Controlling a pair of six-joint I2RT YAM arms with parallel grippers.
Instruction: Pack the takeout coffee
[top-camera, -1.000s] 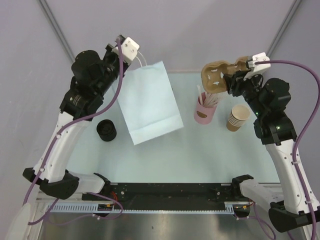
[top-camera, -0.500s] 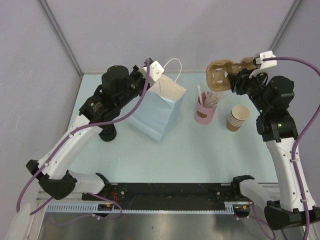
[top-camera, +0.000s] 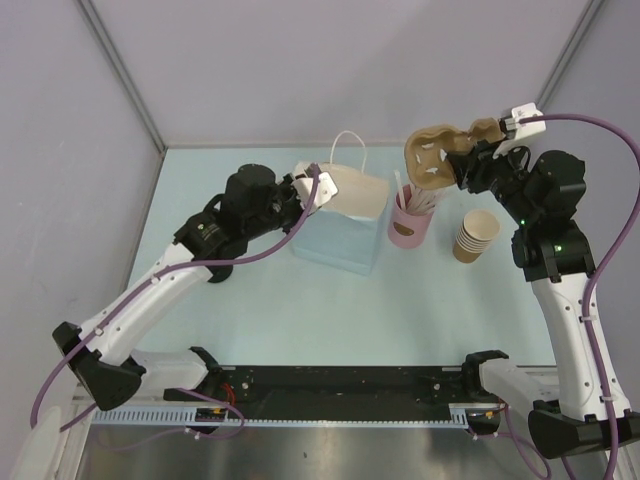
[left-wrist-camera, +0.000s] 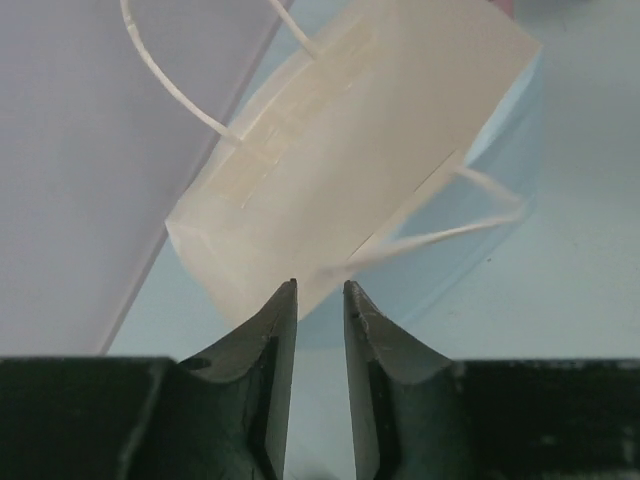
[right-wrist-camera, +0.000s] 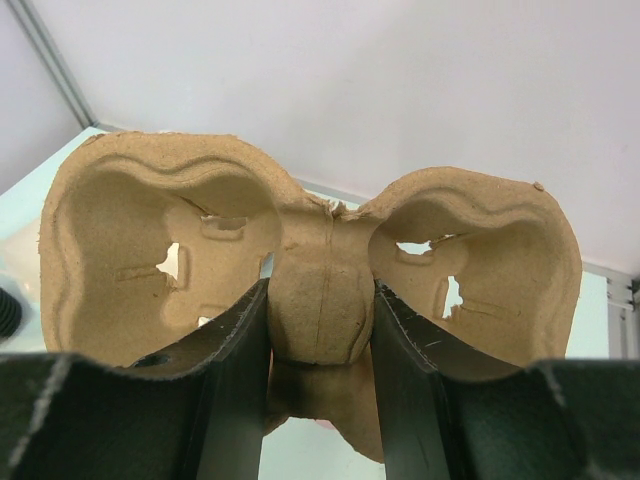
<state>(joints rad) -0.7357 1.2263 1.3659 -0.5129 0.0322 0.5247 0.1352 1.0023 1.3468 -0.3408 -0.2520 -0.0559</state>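
bag (top-camera: 338, 218): was flat at upper left of the frame; now upright, mouth open, at top centre beside the pink cup (top-camera: 407, 230)
left tool (left-wrist-camera: 320, 288): swung from upper left to top centre

The black lid (top-camera: 213, 273) lies mostly hidden under the left arm; the bag's (top-camera: 340, 225) inside is unseen.

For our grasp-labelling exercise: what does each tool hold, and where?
Right tool clamps the cup carrier by its middle bridge; left tool holds nothing, just above the paper bag.
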